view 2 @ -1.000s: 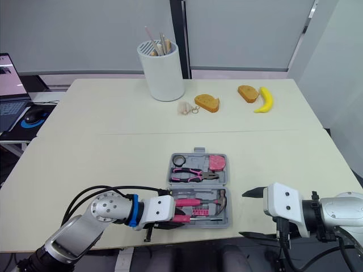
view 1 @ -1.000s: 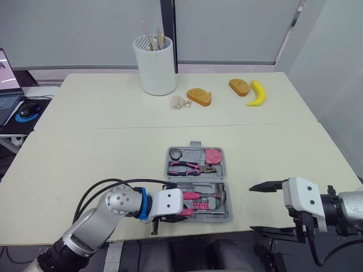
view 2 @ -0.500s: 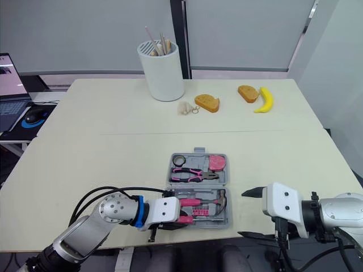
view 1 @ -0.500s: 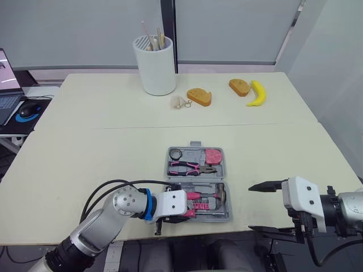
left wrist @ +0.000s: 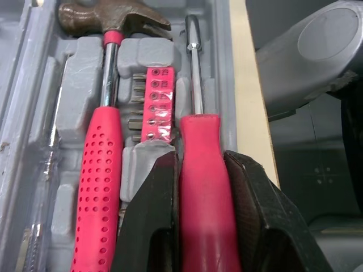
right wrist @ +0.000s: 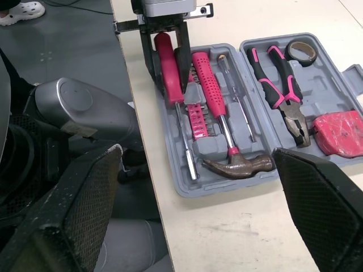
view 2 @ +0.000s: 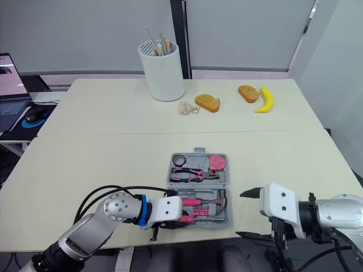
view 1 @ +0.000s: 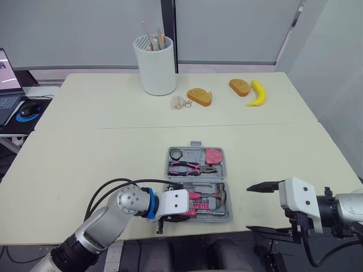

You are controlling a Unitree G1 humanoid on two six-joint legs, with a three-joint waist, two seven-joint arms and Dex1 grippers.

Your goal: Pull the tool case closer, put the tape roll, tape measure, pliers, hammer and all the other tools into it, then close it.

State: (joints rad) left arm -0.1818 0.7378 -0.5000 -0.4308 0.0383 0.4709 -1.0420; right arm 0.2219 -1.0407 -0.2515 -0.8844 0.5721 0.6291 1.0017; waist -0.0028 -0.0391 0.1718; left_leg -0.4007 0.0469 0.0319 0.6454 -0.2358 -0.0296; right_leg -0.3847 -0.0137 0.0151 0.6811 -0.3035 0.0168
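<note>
The grey tool case (view 1: pixel 222 170) lies open near the table's front edge. Its far half holds the tape roll (view 1: pixel 175 153), pink-handled pliers (view 1: pixel 191 167) and pink tape measure (view 1: pixel 214 155). In the near half lie the hammer (left wrist: pixel 102 153), a strip of bits (left wrist: pixel 157 102) and a pink-handled screwdriver (left wrist: pixel 201 187). My left gripper (view 1: pixel 182 213) is at the case's near left corner, shut on that screwdriver's handle, which lies in the outermost slot. My right gripper (view 1: pixel 249 208) hangs open to the right of the case, with nothing between its fingers.
At the back stand a white tub of sticks (view 1: pixel 154 65), two slices of bread (view 1: pixel 199 96), a banana (view 1: pixel 257 93) and a small keyring (view 1: pixel 178 102). A mouse (view 1: pixel 25 111) sits on a side desk to the left. The case sits close to the table's front edge.
My left gripper has slid a little to the right along the near half of the case, still holding the screwdriver. The right gripper has edged slightly left.
</note>
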